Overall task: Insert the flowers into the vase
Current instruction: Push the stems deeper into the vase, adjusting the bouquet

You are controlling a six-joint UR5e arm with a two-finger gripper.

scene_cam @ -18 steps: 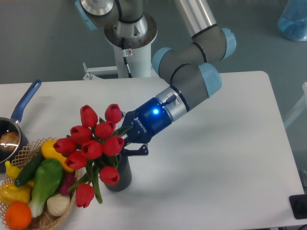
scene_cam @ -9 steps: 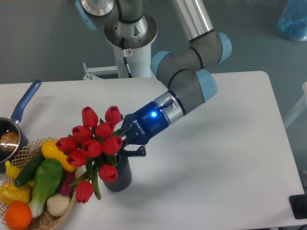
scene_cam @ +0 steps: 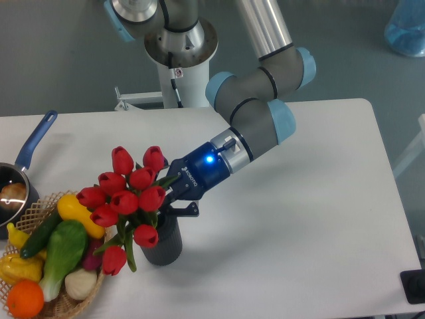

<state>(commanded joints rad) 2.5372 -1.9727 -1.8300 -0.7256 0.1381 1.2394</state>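
Since the earlier frames, the flowers (scene_cam: 126, 199) have been carried slightly toward ten o'clock and lowered, so that the lowest blooms now sit closer to the vase (scene_cam: 165, 242). The bunch is seen at the lower left of the white table (scene_cam: 312, 219), tilted, with its red heads fanned toward nine o'clock over the edge of a basket of vegetables (scene_cam: 50, 266). The stems are pinched by the gripper (scene_cam: 171, 197), whose fingers are pressed in on them just above the vase mouth; the exact contact is hidden by leaves. The vase is found directly below the gripper, at about six o'clock from it, upright and partly covered by blooms. The stems' long axis is judged to lean from upper left to lower right, into the mouth. How deep the stems already reach cannot be told. A blue-handled saucepan (scene_cam: 26, 159) is seen at the left edge.
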